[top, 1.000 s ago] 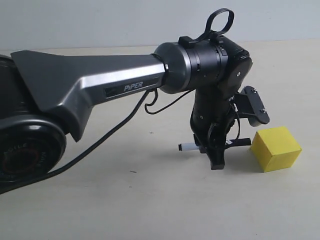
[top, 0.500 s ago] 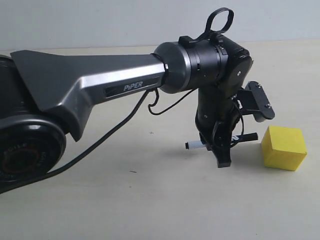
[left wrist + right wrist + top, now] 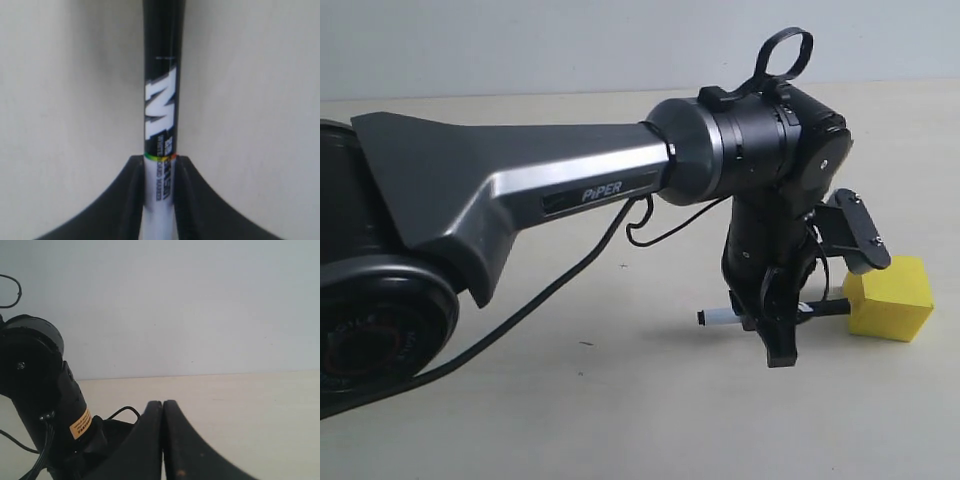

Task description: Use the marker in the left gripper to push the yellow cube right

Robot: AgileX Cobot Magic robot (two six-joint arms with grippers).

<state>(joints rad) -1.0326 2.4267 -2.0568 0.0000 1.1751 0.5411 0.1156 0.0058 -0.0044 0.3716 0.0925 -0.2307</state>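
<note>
Slim white-and-black marker [image 3: 722, 316], clamped crosswise in the black two-fingered left gripper [image 3: 780, 352], is set against the bright yellow cube [image 3: 892, 300]; the rightward push is judged begun, not finished.

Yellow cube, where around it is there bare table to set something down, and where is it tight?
Bare table lies nearer the camera than the yellow cube and left claw, and behind the cube toward the wall. It is crowded on the cube's claw side, where the marker reaches it.
</note>
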